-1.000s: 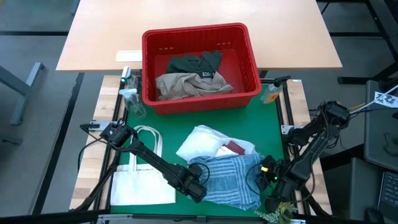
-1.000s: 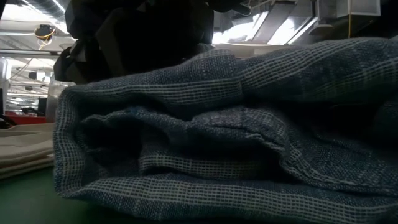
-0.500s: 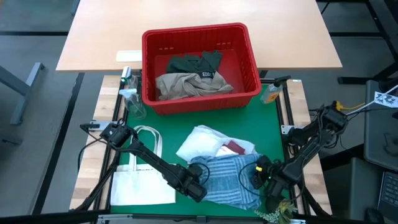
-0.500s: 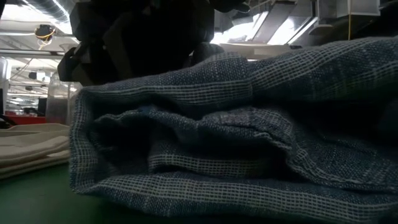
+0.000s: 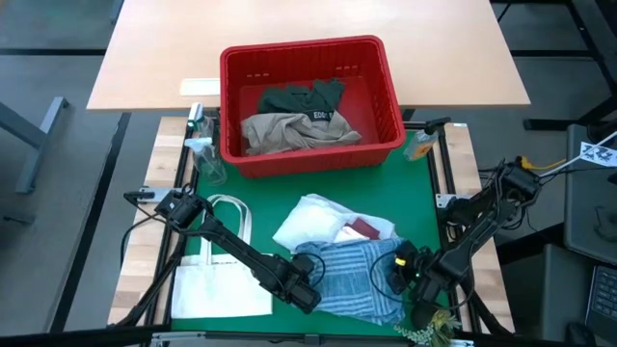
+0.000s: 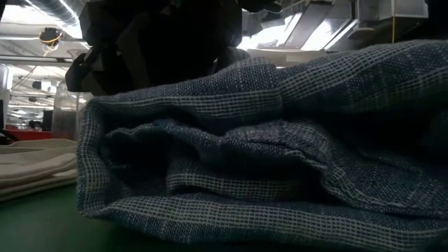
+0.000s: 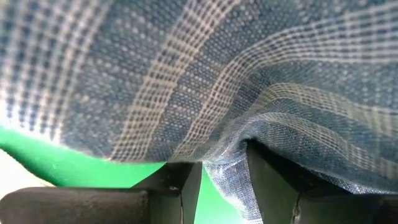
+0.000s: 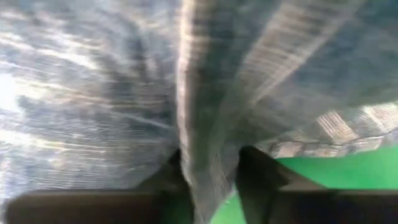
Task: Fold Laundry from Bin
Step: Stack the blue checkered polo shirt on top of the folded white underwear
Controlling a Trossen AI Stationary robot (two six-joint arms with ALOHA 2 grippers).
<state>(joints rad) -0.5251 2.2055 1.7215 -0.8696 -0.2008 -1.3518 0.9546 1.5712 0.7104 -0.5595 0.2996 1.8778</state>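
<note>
High view: you see the red bin (image 5: pixel 310 101) at the far edge of the green mat (image 5: pixel 424 193), holding tan and dark green garments. The blue striped cloth (image 5: pixel 352 275) lies at the near edge, beside white laundry (image 5: pixel 313 224). The left gripper (image 5: pixel 307 289) and right gripper (image 5: pixel 400 273) sit at its opposite edges. A white tote bag (image 5: pixel 217 280) lies to the left.

Low view: the striped cloth (image 6: pixel 266 154) fills your view in bunched folds.

Left wrist view: the jaws are part open around a fold of the striped cloth (image 7: pixel 230 180).

Right wrist view: the narrow jaws are closing around a ridge of the cloth (image 8: pixel 208 168).
</note>
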